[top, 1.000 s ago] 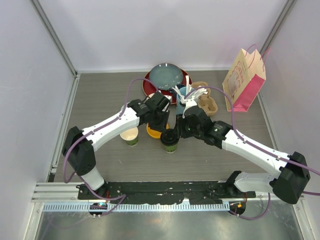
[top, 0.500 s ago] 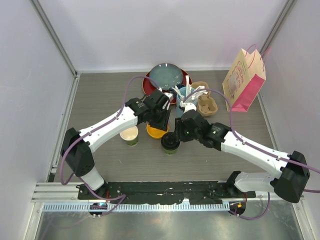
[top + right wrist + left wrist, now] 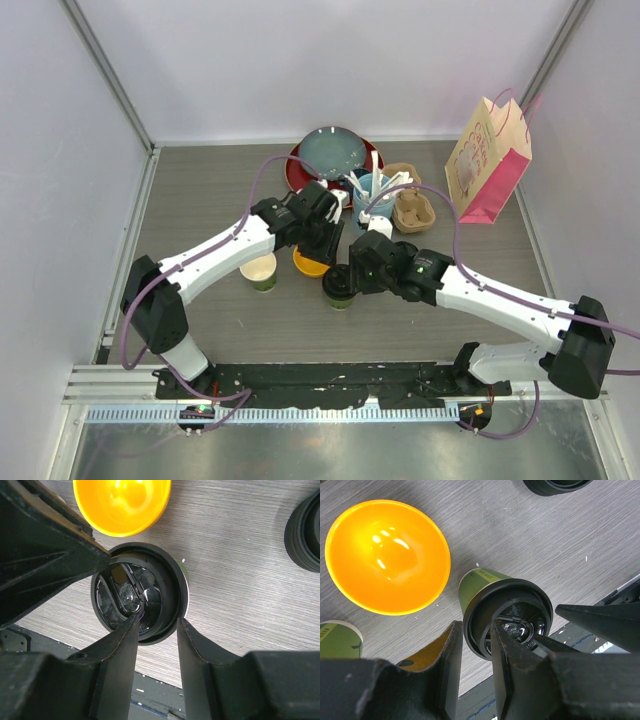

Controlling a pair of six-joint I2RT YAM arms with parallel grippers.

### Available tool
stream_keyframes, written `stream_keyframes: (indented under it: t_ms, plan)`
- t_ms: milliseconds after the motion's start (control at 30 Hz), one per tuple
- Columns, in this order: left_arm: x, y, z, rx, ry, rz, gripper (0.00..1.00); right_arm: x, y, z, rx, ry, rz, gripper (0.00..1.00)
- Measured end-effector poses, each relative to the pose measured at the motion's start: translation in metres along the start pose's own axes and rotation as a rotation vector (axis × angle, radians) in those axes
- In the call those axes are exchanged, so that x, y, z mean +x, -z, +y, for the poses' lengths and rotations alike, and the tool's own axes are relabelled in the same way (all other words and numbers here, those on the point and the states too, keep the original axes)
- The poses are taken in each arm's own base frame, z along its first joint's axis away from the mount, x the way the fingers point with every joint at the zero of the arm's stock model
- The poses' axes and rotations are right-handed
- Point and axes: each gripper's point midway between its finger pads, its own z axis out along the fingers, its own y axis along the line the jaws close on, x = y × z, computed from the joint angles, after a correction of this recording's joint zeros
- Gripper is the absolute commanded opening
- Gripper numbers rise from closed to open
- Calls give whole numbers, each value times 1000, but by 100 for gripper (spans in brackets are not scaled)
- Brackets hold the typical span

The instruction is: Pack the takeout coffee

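Near table centre: lidded cup [image 3: 339, 288] stands upright on the grey table [image 3: 200, 200]; dark green wall, black lid [image 3: 150, 587] on top; both claws meet over it
Second cup: open cup [image 3: 260, 270], green outside, cream inside, no lid; upright at 9 o'clock of the lidded cup, apart from it and from both claws
Bowl: orange bowl [image 3: 308, 265] just beside the lidded cup at 10 to 11 o'clock; partly under the left wrist as seen from above
Spare lids: stack of black lids [image 3: 305, 535] near the lidded cup, cut off by the edge of both wrist views; not made out from above
Far side: plates [image 3: 330, 152], teal on red, at 12 o'clock; blue cup [image 3: 372, 190] of white utensils at 1 o'clock; cardboard carrier [image 3: 412, 208] beside it; pink bag [image 3: 488, 160] upright at 2 o'clock, well apart
In the way: both wrists hang over the lidded cup and hide part of it from above; in the right wrist view a left finger covers the lid's 10 o'clock edge
Left grip: left claw [image 3: 475, 630] has its jaws partly apart, astride the lid's rim, one finger outside it and one over the top; cannot tell whether they pinch it
Right grip: right claw [image 3: 157, 622] has its jaws partly apart, astride the opposite rim; cannot tell whether they press on it
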Motion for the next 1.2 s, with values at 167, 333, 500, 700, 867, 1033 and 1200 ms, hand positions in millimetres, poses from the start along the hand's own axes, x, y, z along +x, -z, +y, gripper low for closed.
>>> stream_keyframes:
  t_ms: [167,333,500,700,867,1033,1200]
  plan:
    - [5,-3,0,7,-3,12,33,2,-6,-2,20,4,5,39]
    - [7,-3,0,20,-4,17,32,-1,-9,0,20,8,-6,37]
    - [10,-3,1,34,3,25,32,-5,-13,-2,32,44,-16,38]
    - [9,0,13,41,37,23,33,-15,-16,-8,49,122,-32,39]
    - [3,11,14,64,37,-6,33,-27,-20,-19,71,171,-40,39]
    - [-1,18,12,91,38,-26,34,-37,-23,-23,88,218,-38,39]
    - [3,15,12,112,48,-16,34,-42,-19,-16,61,241,-28,39]
